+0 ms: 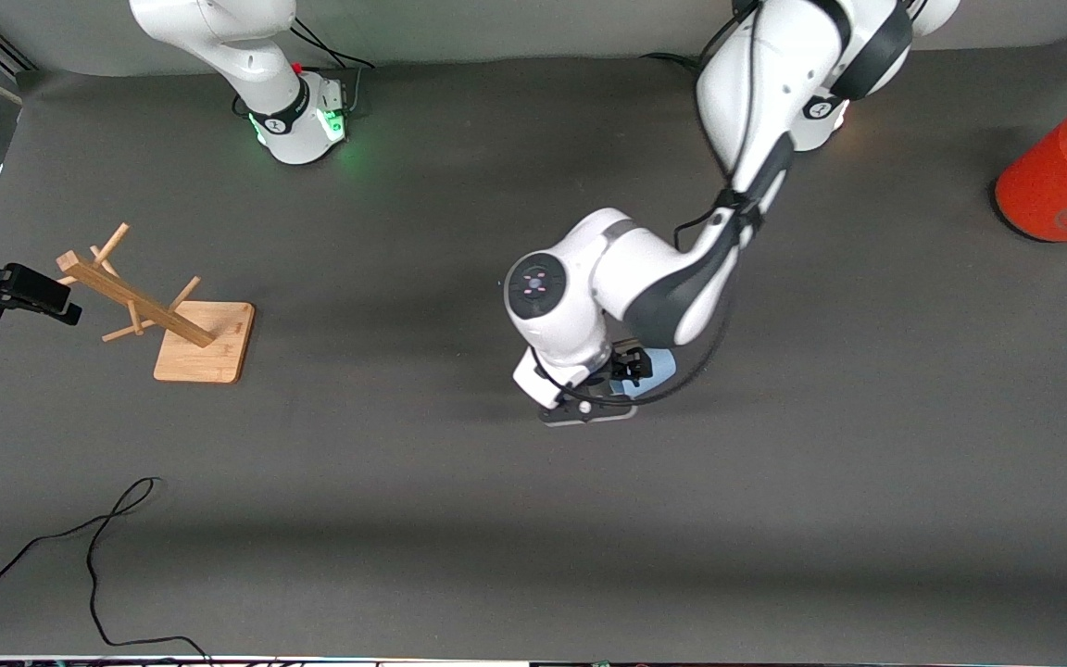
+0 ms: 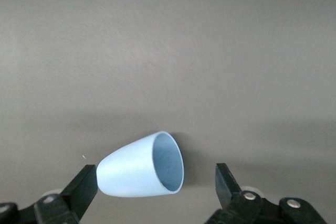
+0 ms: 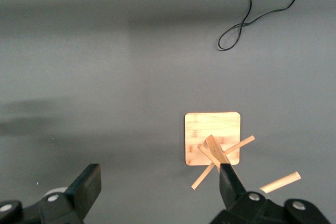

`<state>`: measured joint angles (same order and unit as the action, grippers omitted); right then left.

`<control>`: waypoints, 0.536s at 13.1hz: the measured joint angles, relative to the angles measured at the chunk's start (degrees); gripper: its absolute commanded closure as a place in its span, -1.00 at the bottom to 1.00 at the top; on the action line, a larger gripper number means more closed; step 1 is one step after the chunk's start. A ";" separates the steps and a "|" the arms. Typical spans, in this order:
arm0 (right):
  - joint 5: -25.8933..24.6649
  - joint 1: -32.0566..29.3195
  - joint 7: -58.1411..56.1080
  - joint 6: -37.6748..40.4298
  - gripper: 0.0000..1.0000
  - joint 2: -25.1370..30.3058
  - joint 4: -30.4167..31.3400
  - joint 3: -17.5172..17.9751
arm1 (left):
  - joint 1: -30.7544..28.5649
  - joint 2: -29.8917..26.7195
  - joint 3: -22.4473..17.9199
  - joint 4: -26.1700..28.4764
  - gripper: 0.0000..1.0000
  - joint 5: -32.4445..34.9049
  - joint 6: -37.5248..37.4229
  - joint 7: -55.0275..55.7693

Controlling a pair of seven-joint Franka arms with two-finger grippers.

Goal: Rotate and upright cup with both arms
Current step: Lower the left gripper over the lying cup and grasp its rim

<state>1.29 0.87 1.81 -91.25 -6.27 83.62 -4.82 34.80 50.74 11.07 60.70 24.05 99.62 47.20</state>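
- While lying on its side on the bench, the light-blue cup is sitting below the spread fingers of the left tool.
- Right tool is waiting open above the wooden peg rack.

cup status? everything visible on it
The cup is a small light-blue tapered tumbler, matte like plastic, without a handle and wider at the rim. It lies on its side on the dark table, its empty mouth showing. The left gripper hangs open above it, fingers spread; contact is unclear.
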 measured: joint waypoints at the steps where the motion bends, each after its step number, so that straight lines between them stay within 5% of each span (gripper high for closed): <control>1: 0.00 -0.98 -0.02 -0.02 -1.00 0.00 0.03 0.88 | 1.11 1.09 -0.02 1.09 -1.00 1.97 -0.01 -1.84; 7: 0.00 -1.99 -0.05 -0.16 -1.00 0.00 0.09 3.20 | 2.77 4.32 -0.34 3.95 -0.94 8.50 -0.03 -11.88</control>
<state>1.29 -1.11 1.76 -91.41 -6.27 83.70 -1.62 37.57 55.06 10.72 64.66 32.55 99.60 35.32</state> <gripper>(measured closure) 0.000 0.013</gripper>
